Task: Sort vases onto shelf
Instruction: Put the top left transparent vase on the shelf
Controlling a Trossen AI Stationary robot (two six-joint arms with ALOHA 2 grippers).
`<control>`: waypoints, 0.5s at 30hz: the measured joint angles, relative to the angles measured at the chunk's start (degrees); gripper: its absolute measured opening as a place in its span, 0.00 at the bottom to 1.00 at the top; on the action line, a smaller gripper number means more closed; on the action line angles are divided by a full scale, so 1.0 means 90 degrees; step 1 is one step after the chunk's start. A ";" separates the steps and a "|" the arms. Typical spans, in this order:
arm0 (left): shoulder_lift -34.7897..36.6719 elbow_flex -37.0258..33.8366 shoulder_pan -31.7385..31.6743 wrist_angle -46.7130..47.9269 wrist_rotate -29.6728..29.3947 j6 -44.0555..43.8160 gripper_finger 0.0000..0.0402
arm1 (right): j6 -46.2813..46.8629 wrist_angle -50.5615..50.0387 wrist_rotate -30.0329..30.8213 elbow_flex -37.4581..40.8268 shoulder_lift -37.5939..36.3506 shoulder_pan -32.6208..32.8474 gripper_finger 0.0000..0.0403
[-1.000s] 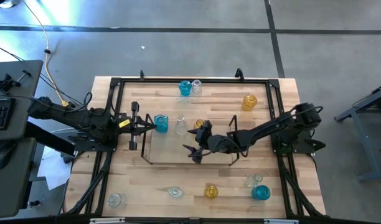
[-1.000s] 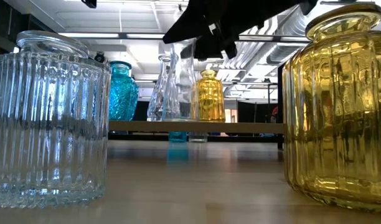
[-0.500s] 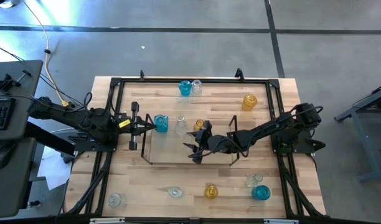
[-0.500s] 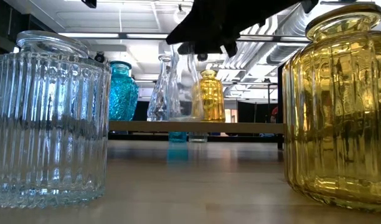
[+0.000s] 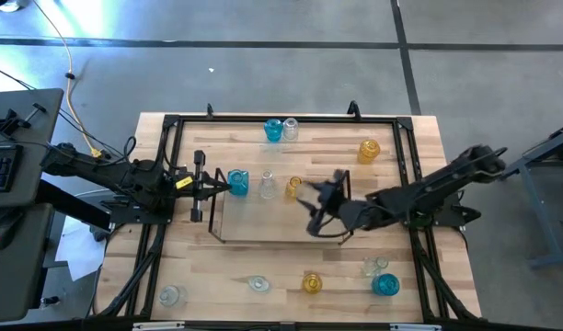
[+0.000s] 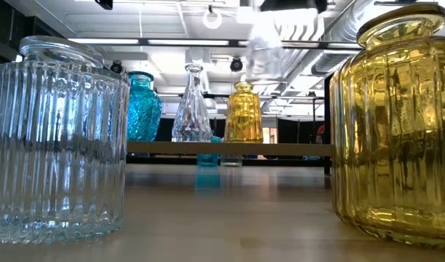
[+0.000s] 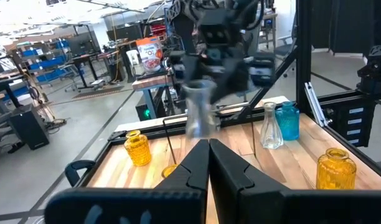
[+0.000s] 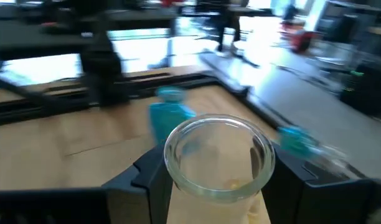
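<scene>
My right gripper (image 5: 322,202) hangs over the right part of the shelf (image 5: 263,230), shut on a clear vase (image 6: 262,45) that is raised well above the shelf surface (image 6: 230,148). The left wrist view shows this vase (image 7: 200,112) under the right gripper. Three vases stand on their bases in a row on the shelf: blue (image 5: 237,182), clear (image 5: 268,187) and amber (image 5: 293,186). My left gripper (image 5: 223,187) waits, shut, at the shelf's left end beside the blue vase. My right gripper pinches the clear vase just under its round rim (image 8: 218,158), one finger (image 8: 147,177) on each side of the neck. The vase is upright, mouth up, and lifted clear of the shelf, its body hanging below the fingers.
Loose vases stand on the table: blue (image 5: 273,130) and clear (image 5: 290,128) at the far edge, amber (image 5: 369,150) far right. Clear (image 5: 170,295), clear (image 5: 257,283), amber (image 5: 311,281), clear (image 5: 373,268) and blue (image 5: 385,284) stand along the near edge. A black frame (image 5: 171,119) rims the table.
My right gripper has risen and moved toward the table's right edge, and has closed on the clear vase. The vase, whose base was at shelf level beside the amber one, is now lifted clear and carried up and to the right.
</scene>
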State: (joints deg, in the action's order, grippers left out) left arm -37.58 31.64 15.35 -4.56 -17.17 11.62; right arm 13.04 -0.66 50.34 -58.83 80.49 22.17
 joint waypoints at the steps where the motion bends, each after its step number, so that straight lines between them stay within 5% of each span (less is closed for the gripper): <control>1: 0.0000 0.0000 0.0000 0.0003 0.0000 0.0000 0.00 | 0.0163 -0.0276 0.0201 0.0000 -0.0099 -0.0009 0.42; 15: 0.0000 0.0000 0.0002 0.0002 0.0005 -0.0058 0.00 | 0.2127 -0.0899 0.0695 0.1059 -0.0241 -0.0858 0.41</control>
State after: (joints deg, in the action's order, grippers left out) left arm -37.58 31.64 15.38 -4.54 -17.12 11.09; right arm 32.19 -8.75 56.59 -49.30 78.32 14.45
